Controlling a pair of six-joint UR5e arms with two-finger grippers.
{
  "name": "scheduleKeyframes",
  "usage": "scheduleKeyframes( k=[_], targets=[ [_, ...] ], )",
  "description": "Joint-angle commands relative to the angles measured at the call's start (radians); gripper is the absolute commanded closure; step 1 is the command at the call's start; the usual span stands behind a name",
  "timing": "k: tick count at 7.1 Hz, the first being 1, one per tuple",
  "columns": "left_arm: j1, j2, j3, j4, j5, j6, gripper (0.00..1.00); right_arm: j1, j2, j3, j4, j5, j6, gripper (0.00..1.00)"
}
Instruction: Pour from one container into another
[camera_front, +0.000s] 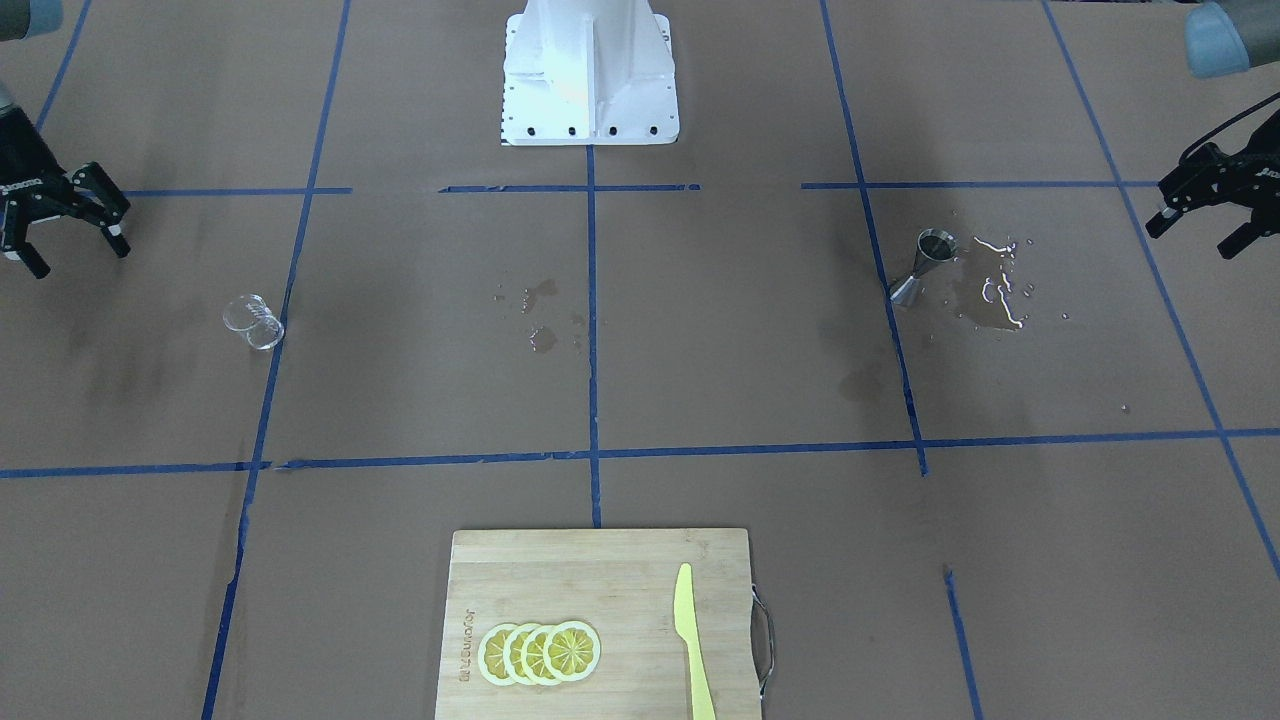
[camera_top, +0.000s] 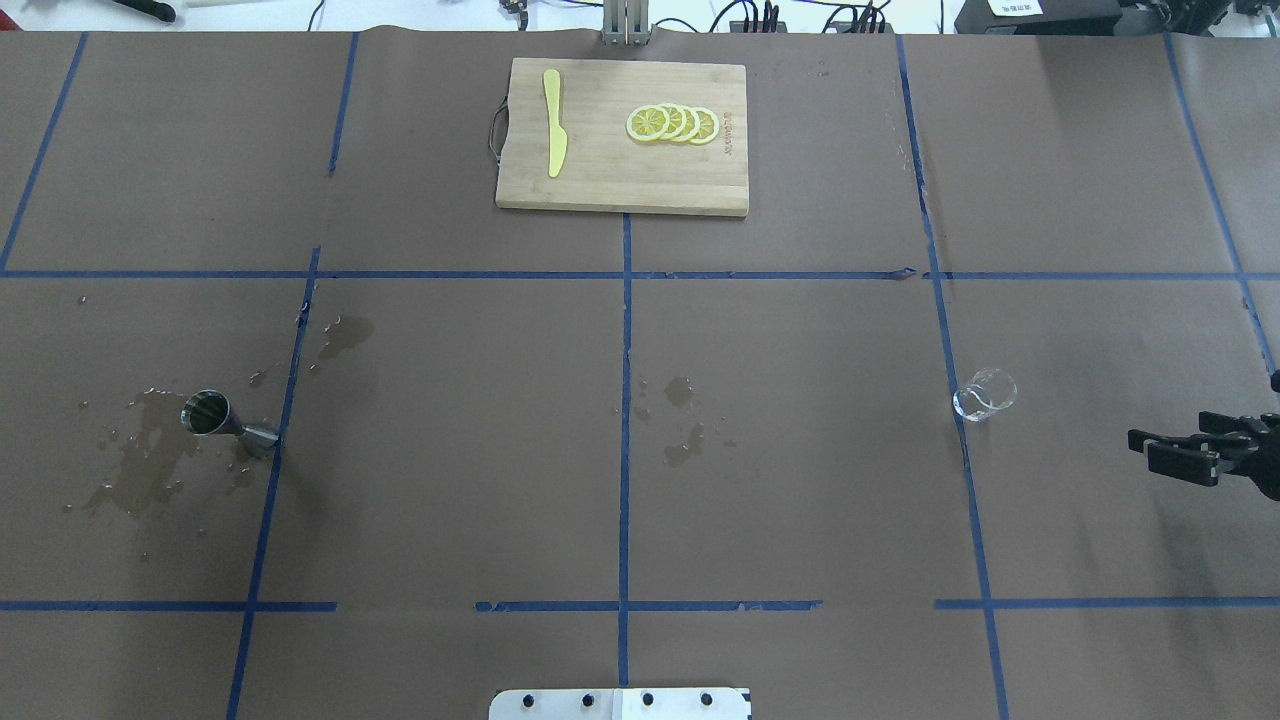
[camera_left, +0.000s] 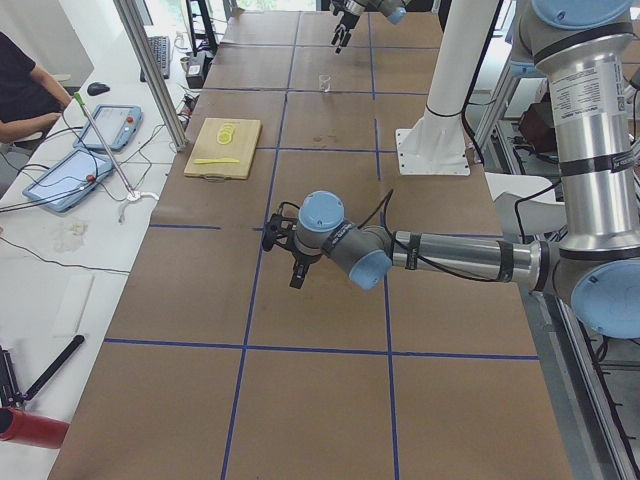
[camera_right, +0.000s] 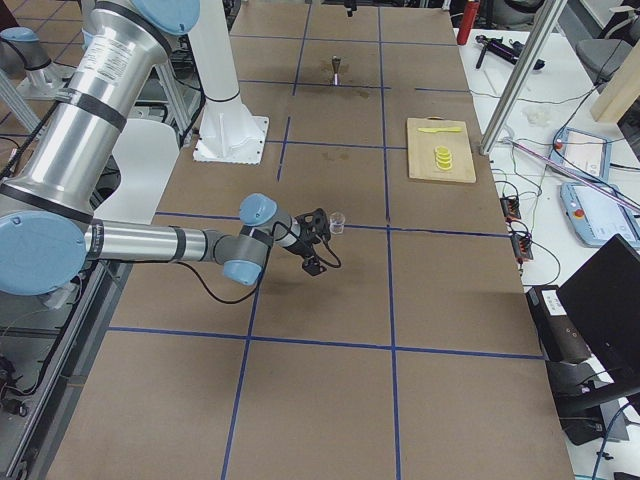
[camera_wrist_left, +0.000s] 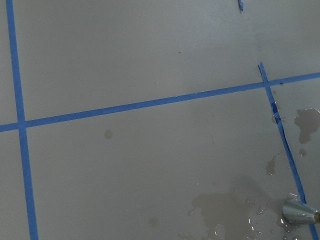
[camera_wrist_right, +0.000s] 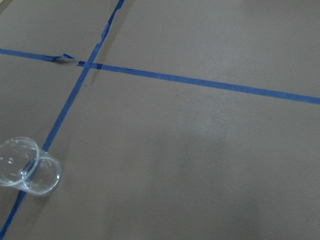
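Note:
The clear glass measuring cup (camera_front: 253, 322) stands upright on a blue tape line; it also shows in the overhead view (camera_top: 985, 393) and low left in the right wrist view (camera_wrist_right: 27, 167). My right gripper (camera_front: 80, 260) hangs open beside it, a short way off and holding nothing (camera_top: 1145, 450). The steel jigger (camera_front: 925, 265) stands upright on the other side of the table (camera_top: 228, 420), next to spilled liquid. Only its base (camera_wrist_left: 300, 212) shows in the left wrist view. My left gripper (camera_front: 1190, 240) is open and empty, off to the jigger's outer side.
A puddle (camera_front: 995, 290) lies beside the jigger, and small wet spots (camera_front: 540, 320) mark the table's middle. A wooden cutting board (camera_front: 600, 570) with lemon slices (camera_front: 540, 652) and a yellow knife (camera_front: 690, 640) sits at the far edge. The robot's white base (camera_front: 590, 70) stands centred.

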Motion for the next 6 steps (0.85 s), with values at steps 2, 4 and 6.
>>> scheduleKeyframes(
  k=[2,4,6],
  targets=[
    [0.000,0.021,0.005,-0.005,-0.008,0.005,0.00,0.357,0.218,-0.002,-0.502,0.302,-0.376,0.00],
    [0.001,0.058,0.018,-0.068,-0.001,0.001,0.00,0.540,0.345,-0.002,-0.930,0.466,-0.748,0.00],
    [0.001,0.032,0.041,-0.088,-0.010,0.008,0.00,0.618,0.351,-0.023,-1.117,0.506,-0.898,0.00]
  ],
)
